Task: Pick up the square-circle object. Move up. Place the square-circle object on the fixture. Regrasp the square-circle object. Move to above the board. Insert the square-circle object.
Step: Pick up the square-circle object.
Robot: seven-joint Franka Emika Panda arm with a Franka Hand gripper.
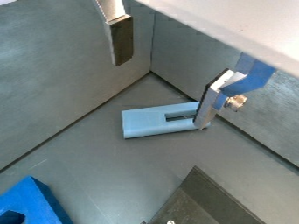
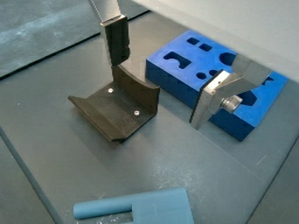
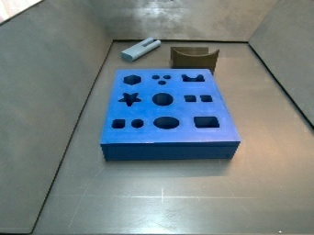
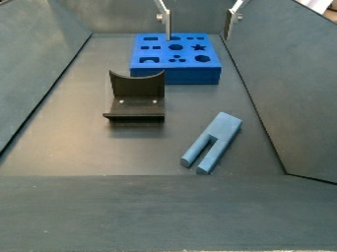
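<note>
Hovering high with fingers (image 2: pixel 117 44) spread and empty, the gripper (image 4: pixel 198 12) shows no readable markings.

The gripper (image 2: pixel 162 74), high in both wrist views, has bare brushed-metal fingers (image 1: pixel 214 101) with matt dark pads. The square-circle object (image 4: pixel 211 142) looks like smooth matt plastic, as does the board (image 3: pixel 167 112). The fixture (image 2: pixel 115 110) is dull, dark, faintly sheened.

The grey floor (image 4: pixel 79 148) is carrying three things: the board (image 4: pixel 178 57) is lying flat, the fixture (image 4: pixel 136 96) is standing near it, and the square-circle object (image 4: pixel 211 141) is lying apart, while the gripper (image 4: pixel 198 12) is hanging above, empty.
</note>
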